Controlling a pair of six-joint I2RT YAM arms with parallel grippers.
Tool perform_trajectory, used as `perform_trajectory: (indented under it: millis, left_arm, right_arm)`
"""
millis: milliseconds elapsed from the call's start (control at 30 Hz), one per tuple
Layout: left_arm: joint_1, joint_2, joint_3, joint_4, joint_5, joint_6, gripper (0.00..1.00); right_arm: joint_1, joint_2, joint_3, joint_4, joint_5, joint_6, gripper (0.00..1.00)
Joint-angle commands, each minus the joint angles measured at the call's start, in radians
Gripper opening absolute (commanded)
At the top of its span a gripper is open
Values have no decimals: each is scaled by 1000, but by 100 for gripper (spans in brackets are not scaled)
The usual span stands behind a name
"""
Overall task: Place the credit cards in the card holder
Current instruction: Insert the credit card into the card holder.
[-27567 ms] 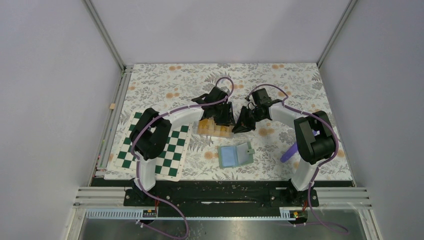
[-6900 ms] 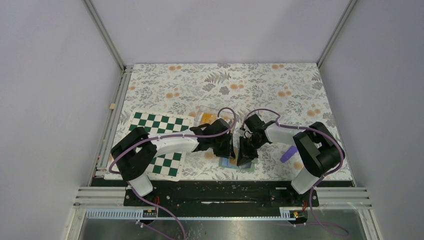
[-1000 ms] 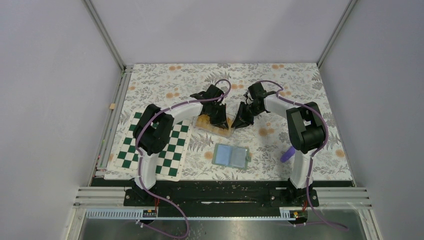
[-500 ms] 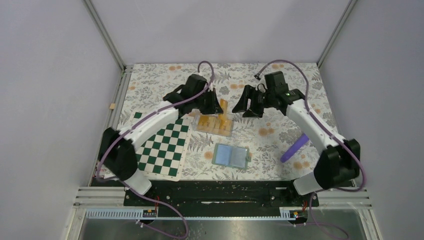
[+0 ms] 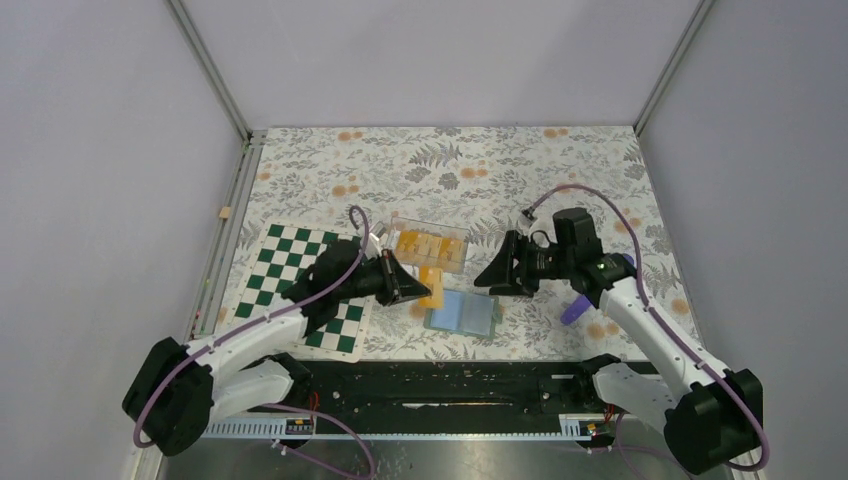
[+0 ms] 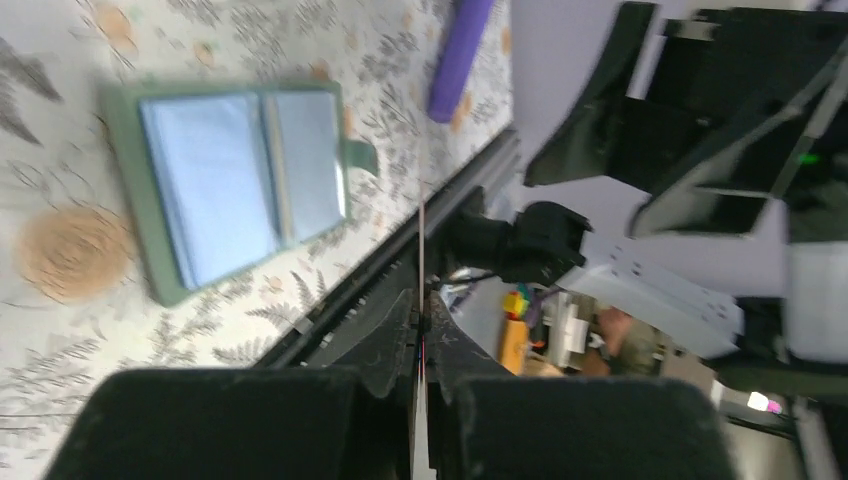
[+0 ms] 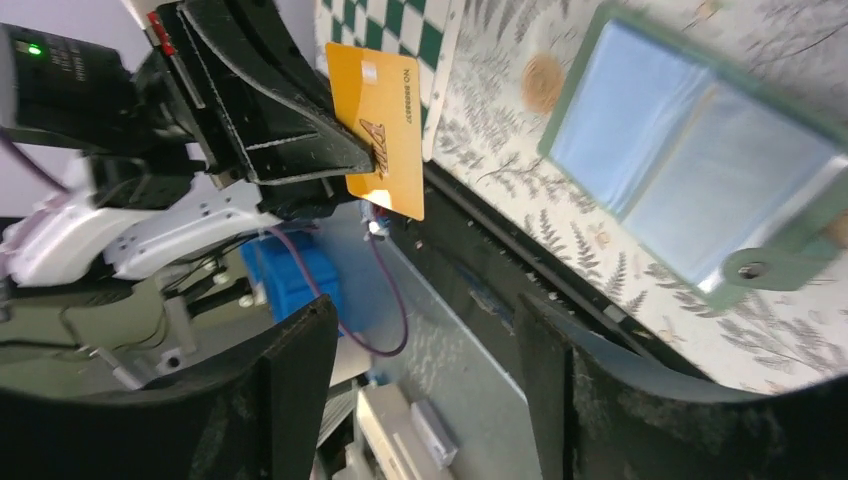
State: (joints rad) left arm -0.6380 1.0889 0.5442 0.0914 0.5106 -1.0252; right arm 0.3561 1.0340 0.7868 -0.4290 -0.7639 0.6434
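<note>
Credit card (image 5: 431, 287): clamped in left gripper (image 5: 413, 290), frame centre
Right gripper (image 5: 492, 280): jaws apart
Table (image 5: 560, 170): floral cloth
Walls (image 5: 100, 150): pale grey

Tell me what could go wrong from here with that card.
The left gripper pinches the credit card near one edge only, so it may twist or slip on contact. The card holder lies loose and open, and the open right gripper is off it, so it may slide when pushed.

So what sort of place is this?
Probably a robotics test booth: plain grey walls, aluminium frame posts, two white-and-black robot arms bolted at a floral-patterned table.
</note>
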Motion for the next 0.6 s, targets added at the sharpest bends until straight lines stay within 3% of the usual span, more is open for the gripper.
perform_trajectory:
  millis: [0, 167, 333, 567]
  left_arm:
    - [-10, -117, -134, 499, 106, -269, 0]
    - [-20, -135, -173, 560, 139, -317, 0]
    - [-26, -129, -166, 541, 142, -313, 0]
    - [-33, -129, -159, 525, 137, -306, 0]
  right_arm:
    - [43, -32, -142, 305, -174, 208, 69]
    - [149, -3, -248, 640, -194, 411, 64]
    - [173, 52, -288, 939, -229, 581, 61]
    - [176, 91, -247, 963, -233, 601, 57]
